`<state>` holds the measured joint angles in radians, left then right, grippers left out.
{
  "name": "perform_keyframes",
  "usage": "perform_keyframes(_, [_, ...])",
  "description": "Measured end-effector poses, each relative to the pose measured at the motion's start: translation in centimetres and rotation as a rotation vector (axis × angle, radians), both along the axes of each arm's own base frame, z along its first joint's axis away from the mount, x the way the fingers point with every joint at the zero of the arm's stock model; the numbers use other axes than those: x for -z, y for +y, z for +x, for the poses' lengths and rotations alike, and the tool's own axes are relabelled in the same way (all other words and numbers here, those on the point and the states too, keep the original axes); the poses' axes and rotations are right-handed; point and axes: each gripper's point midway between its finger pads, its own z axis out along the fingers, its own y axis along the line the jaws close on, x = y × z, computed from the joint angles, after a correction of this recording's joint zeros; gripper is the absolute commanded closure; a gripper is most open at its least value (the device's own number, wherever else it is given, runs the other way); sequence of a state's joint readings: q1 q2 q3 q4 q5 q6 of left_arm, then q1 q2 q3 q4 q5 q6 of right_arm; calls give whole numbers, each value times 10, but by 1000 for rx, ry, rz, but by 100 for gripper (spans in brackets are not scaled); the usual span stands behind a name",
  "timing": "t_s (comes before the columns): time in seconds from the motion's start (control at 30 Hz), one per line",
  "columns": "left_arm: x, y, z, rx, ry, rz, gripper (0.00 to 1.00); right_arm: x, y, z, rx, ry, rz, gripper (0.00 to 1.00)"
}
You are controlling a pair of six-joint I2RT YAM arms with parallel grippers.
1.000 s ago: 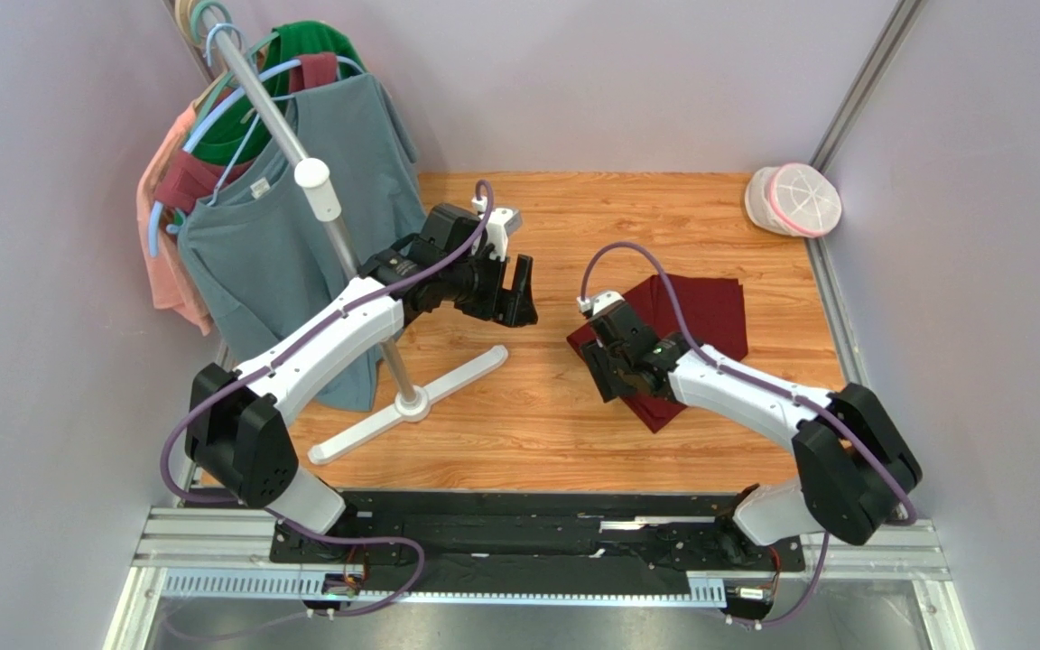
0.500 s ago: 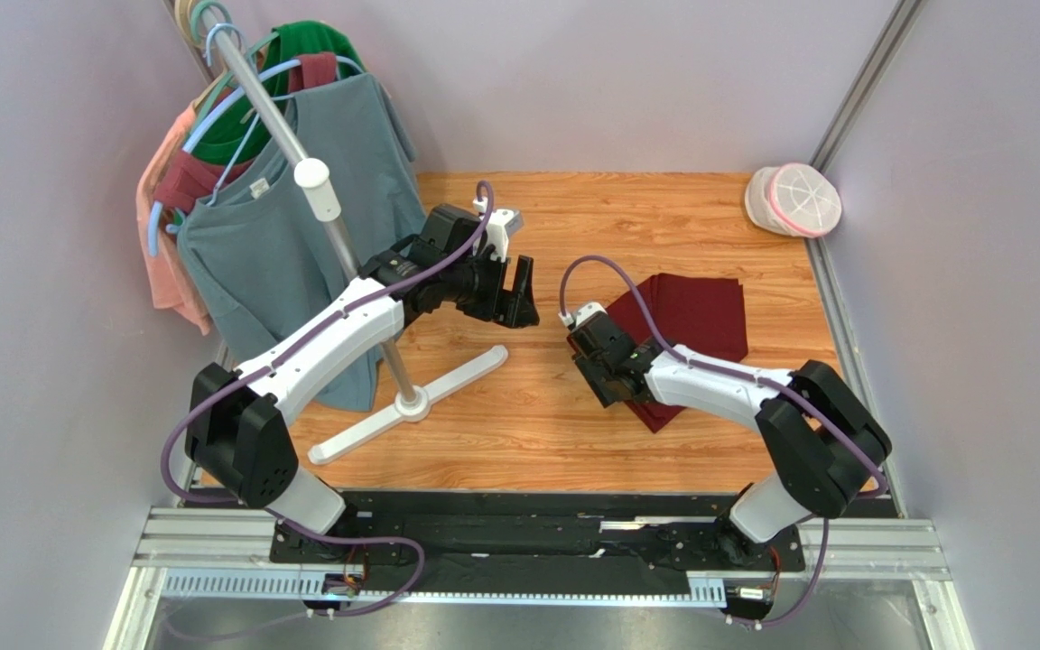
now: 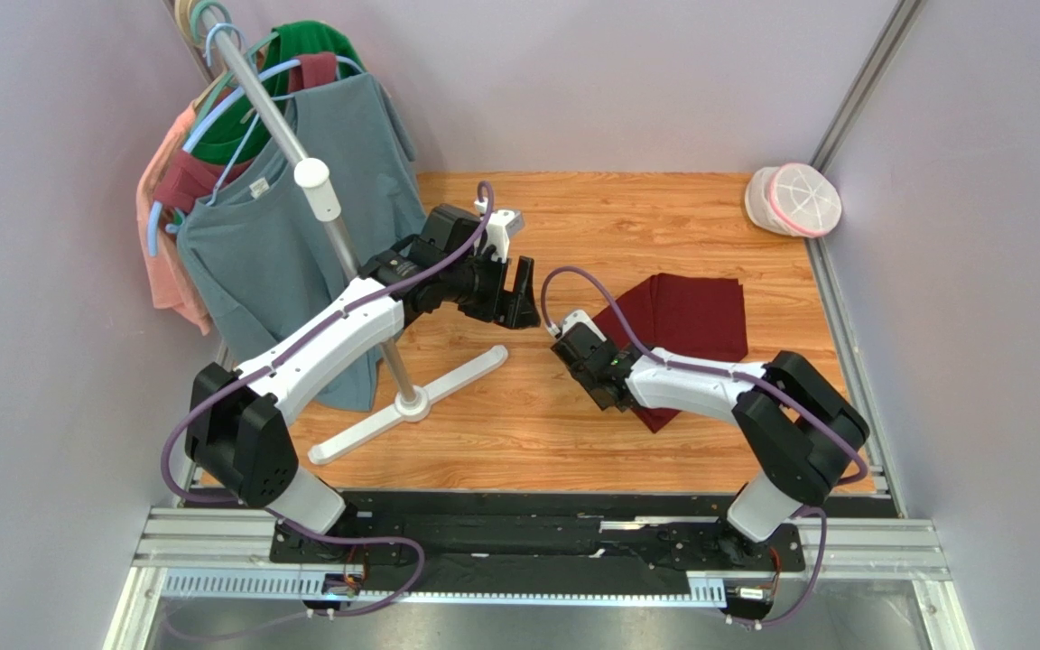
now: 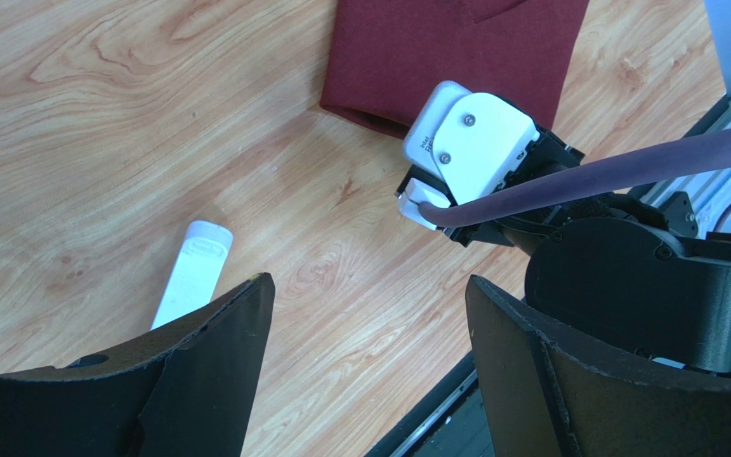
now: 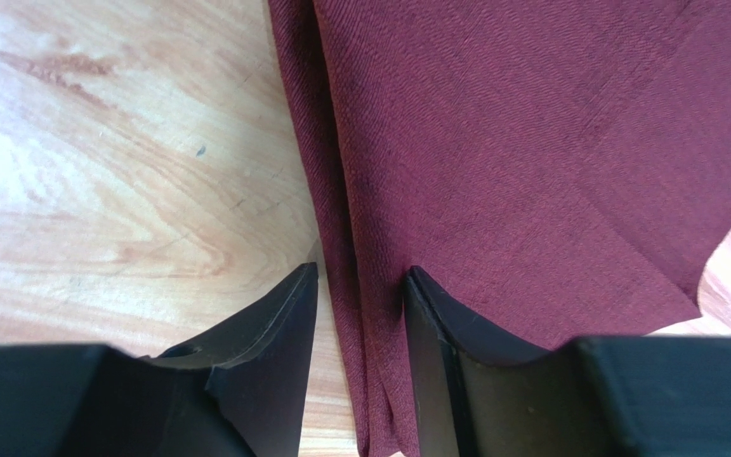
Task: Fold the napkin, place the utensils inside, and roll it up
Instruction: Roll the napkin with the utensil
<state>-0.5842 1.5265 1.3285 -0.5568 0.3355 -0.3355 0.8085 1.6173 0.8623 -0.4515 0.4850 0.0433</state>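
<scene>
Maroon napkin point(image 5: 531, 143) is lying with its left fold inside the part-open right gripper point(image 5: 360, 278), needing every layer caught.

Napkin point(image 3: 682, 314): plain dark red, no pattern, fine woven grain close up. Table point(image 3: 648, 217): orange-brown wood with darker grain streaks. Left tool point(image 4: 369, 290) and right tool point(image 5: 360, 276): black. Cable point(image 4: 608, 173): dull purple. Rack base point(image 3: 404, 406): white. Hanging shirts: grey-blue shirt point(image 3: 281, 230), green shirt point(image 3: 315, 48), pink shirt point(image 3: 166, 203), maroon shirt point(image 3: 193, 176). Hangers point(image 3: 214, 115): pale blue.
</scene>
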Motion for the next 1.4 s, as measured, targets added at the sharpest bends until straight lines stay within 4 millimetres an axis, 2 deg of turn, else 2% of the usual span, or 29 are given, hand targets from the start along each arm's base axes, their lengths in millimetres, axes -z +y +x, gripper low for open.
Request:
perform_keyframes(0.17, [1, 0, -1, 2, 3, -1, 18, 1, -3, 2, 9, -10, -26, 69])
perform_keyframes(0.3, [2, 0, -1, 4, 4, -3, 18, 3, -4, 2, 5, -3, -42, 83])
perform_keyframes(0.37, [2, 0, -1, 5, 4, -4, 18, 4, -4, 2, 3, 5, -51, 86])
perform_keyframes(0.47, [1, -1, 0, 5, 1, -7, 18, 5, -4, 2, -4, 16, -59, 100])
perform_keyframes(0.77, [5, 1, 0, -1, 1, -1, 18, 6, 9, -3, -38, 105, 24, 100])
perform_keyframes(0.9, [7, 3, 0, -8, 2, 8, 18, 2, 19, -8, -52, 177, 156, 100])
perform_keyframes(1.13, [12, 8, 2, -36, -3, 28, 16, -17, 41, -12, -74, 265, 430, 100])
perform_keyframes(1.4, [33, 6, 6, -125, 62, 6, 14, -17, 42, -12, -39, 346, 628, 100])
